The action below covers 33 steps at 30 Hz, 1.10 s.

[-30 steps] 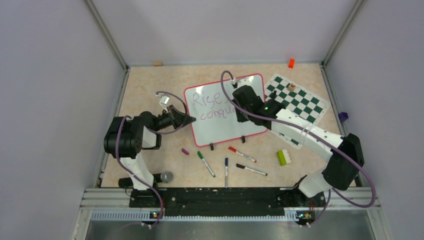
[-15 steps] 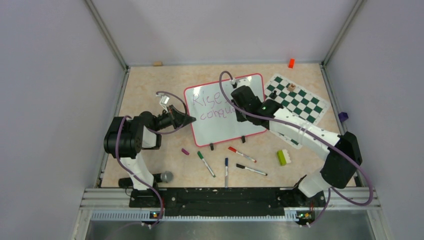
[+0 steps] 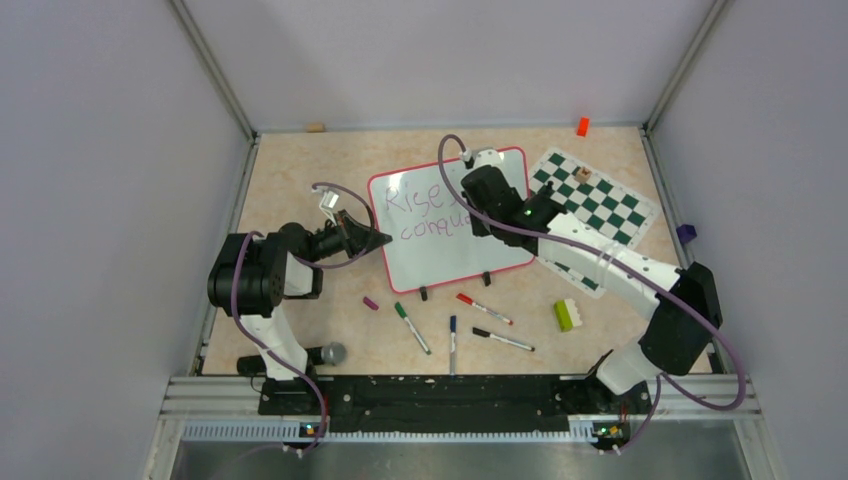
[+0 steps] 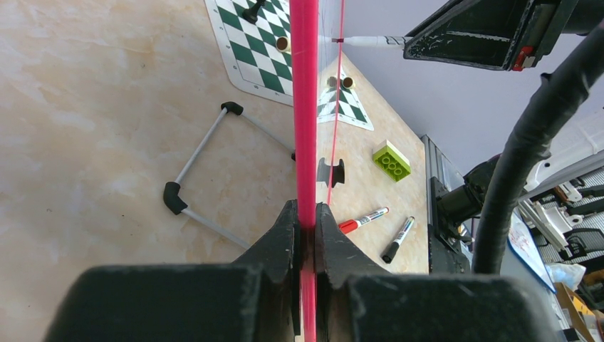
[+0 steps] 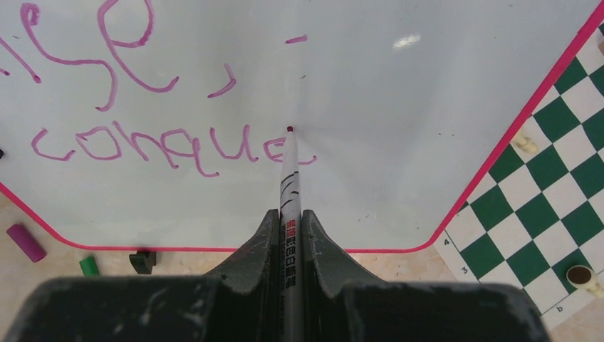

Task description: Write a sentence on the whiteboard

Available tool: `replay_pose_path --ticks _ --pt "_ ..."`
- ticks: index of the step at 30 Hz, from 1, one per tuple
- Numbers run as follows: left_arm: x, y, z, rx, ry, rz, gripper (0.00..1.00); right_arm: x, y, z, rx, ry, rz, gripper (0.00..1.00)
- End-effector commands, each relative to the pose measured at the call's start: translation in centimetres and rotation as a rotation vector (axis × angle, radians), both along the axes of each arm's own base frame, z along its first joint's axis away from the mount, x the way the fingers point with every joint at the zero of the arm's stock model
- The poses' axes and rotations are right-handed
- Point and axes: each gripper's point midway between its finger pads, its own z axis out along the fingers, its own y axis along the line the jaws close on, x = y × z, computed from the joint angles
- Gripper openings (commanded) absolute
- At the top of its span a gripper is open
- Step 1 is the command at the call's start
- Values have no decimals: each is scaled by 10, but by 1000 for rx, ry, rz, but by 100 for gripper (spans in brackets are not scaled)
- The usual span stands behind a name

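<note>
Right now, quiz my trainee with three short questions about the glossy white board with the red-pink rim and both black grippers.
1. True or false: the left gripper is clamped on the red-pink rim of the glossy white whiteboard.
2. The right gripper holds: A) an eraser, B) a thin white marker pen, C) nothing?
3. Fill in: the second line of the thin purple handwritten sentence currently reads "____".
Key: 1 true; 2 B; 3 conque.

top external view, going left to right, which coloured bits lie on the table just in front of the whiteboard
purple cap → green marker → blue marker → red marker → lime brick
</note>
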Motion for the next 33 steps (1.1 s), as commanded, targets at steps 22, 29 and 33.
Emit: replay_pose_path --ticks 22,29,33 --pt "-4 -5 11 20 -135 -39 0 -1 10 16 69 -13 58 0" --pt "-4 -5 11 20 -135 -40 0 -4 7 5 50 11 55 0" --pt "-4 -5 10 20 -134 -40 0 -8 2 0 42 20 49 0"
